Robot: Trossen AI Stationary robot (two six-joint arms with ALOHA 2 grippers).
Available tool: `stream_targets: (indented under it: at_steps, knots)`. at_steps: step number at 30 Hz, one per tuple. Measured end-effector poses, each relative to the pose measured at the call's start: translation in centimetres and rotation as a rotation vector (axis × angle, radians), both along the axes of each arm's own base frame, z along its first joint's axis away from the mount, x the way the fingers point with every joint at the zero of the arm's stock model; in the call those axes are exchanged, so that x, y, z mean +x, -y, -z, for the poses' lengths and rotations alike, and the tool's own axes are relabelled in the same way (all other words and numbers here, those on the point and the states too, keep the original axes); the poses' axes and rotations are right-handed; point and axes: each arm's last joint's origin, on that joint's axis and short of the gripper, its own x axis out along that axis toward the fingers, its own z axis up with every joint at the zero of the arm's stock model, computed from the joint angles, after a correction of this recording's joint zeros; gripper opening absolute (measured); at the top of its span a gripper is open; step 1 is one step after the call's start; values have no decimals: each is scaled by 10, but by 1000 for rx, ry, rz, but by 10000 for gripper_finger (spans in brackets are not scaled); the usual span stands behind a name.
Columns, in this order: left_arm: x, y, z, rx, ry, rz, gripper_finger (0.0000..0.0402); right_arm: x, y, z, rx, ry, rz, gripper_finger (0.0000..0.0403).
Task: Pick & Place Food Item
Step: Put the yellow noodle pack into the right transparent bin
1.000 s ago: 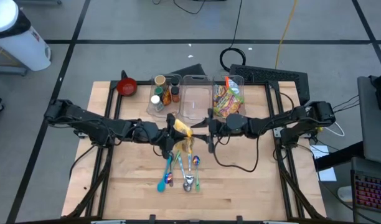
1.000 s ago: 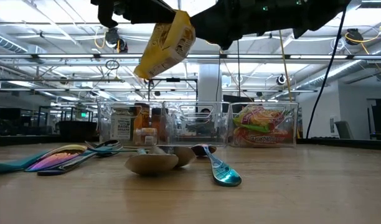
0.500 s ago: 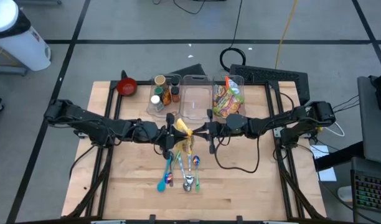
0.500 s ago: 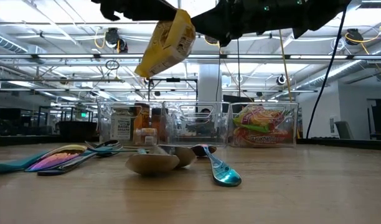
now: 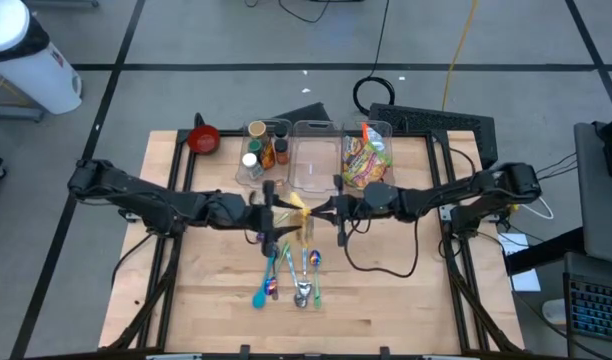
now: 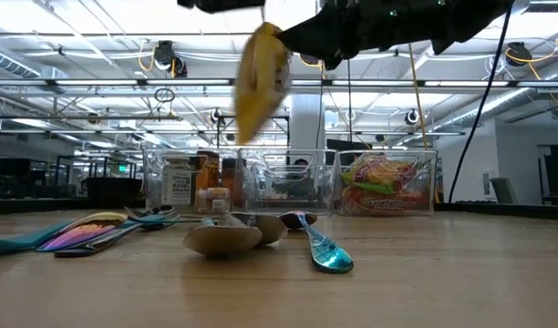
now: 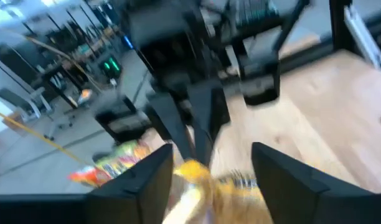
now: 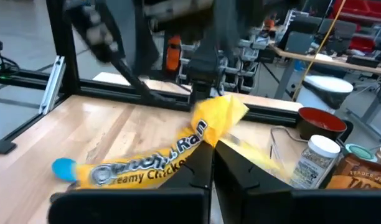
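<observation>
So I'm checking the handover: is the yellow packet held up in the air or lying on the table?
In the air. The yellow packet hangs well above the table, pinched by the shut right hand.

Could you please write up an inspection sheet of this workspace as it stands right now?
Surface: wooden table, bare at its front right.
Job's things: yellow ramen packet hangs in the air above the spoons, pinched at one end; three clear bins at the back, the middle one looks empty.
Clutter: spoons on the table's middle; red bowl; spice jars in the left bin; snack bags in the right bin.
Grippers: right gripper shut on the packet; left gripper open beside it.
Cables: black cable loops across the table.
Surroundings: keyboard to the right of the table; no person seen.
</observation>
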Motion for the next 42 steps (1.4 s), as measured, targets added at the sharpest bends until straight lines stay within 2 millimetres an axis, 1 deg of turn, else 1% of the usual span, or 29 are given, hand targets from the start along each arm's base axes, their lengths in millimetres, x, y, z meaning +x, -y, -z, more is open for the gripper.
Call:
stream_targets:
  at_steps: [3, 7, 11, 14, 16, 19, 22, 25, 30, 33, 36, 38, 42]
  knots:
    - [-9, 3, -11, 2, 31, 12, 256, -6, 2, -4, -1, -30, 5, 0]
    - [-26, 4, -29, -43, 97, 20, 280, -16, 3, -14, -3, -45, 26, 0]
    - [-47, 2, -38, -44, 70, 32, 291, -29, 7, -19, -12, -21, 93, 0]
    - [-63, -5, -43, -56, 39, 23, 291, -40, 16, -20, -16, -11, 167, 0]
    - [-73, -11, -46, -74, 13, 33, 290, -48, 26, -22, -10, 4, 207, 0]
    - [-85, -18, -46, -105, 3, 96, 291, -60, 44, -25, 4, 29, 282, 0]
    - [-93, -23, -39, -109, 12, 135, 291, -70, 68, -24, 2, 52, 380, 0]
    - [-98, -31, -33, -106, 39, 103, 292, -81, 95, -21, -19, 94, 490, 0]
    - [-99, -42, -29, -155, 83, 25, 292, -109, 142, -13, -109, 133, 705, 0]
    - [-99, -46, -29, -171, 92, 1, 292, -127, 163, -4, -116, 136, 809, 0]
    - [-99, -49, -30, -171, 94, -16, 292, -140, 175, 10, -128, 84, 811, 0]
    - [-99, -51, -30, -171, 96, -26, 292, -145, 179, 25, -113, 33, 799, 0]
    - [-98, -53, -31, -178, 107, -37, 292, -147, 182, 51, -55, -45, 808, 0]
